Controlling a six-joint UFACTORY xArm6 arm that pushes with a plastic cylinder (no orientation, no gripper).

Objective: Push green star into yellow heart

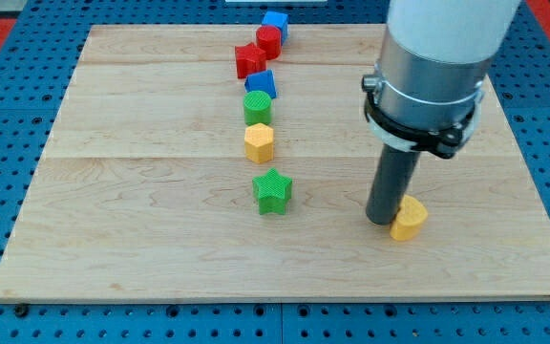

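Observation:
The green star (272,190) lies on the wooden board (141,210) a little below its middle. The yellow heart (409,220) lies to the view's right of it, about a quarter of the board's width away. My tip (383,221) rests on the board touching the yellow heart's left side, between the heart and the green star. The rod and the arm's grey and white body rise from it toward the view's top right.
A column of blocks runs up from the green star: a yellow hexagon (259,142), a green round block (258,106), a blue block (262,83), a red star (249,60), a red round block (269,41), a blue cube (275,22).

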